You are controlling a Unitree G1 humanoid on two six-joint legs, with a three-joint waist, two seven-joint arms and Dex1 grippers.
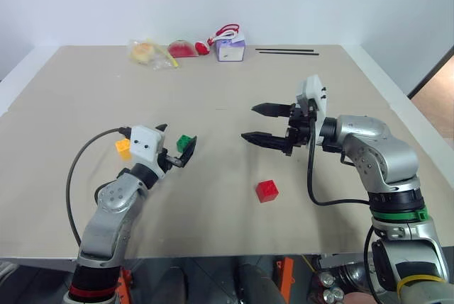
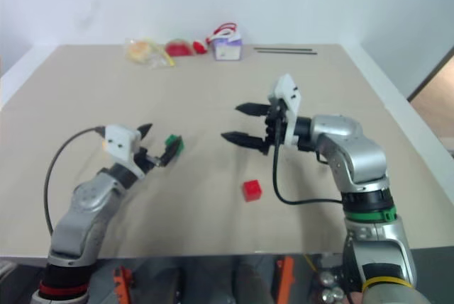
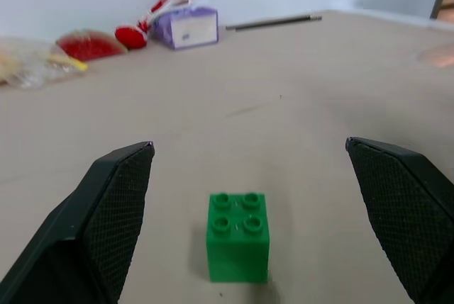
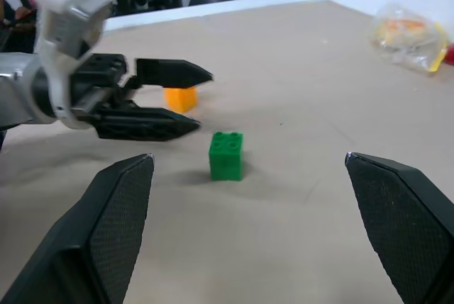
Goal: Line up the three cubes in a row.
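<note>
The green cube (image 3: 238,246) sits on the tan table just ahead of my left gripper (image 1: 176,142), which is open; its fingers (image 3: 113,212) stand to either side of the cube without touching it. The orange-yellow cube (image 1: 123,148) lies on the table behind the left wrist, also visible as an orange block (image 4: 180,97) in the right wrist view. Near the front middle of the table, the red cube (image 1: 267,190) lies alone. My right gripper (image 1: 250,122) hangs open and empty above the table, pointing left toward the left gripper (image 4: 204,100) and the green cube (image 4: 227,155).
At the table's far edge stand a purple-and-white box with a red handle (image 1: 231,49), a red item (image 1: 183,49) and a clear bag of toy food (image 1: 149,52). Two thin black rods lie to the right of them. The table's (image 1: 340,84) front edge runs just below my arms.
</note>
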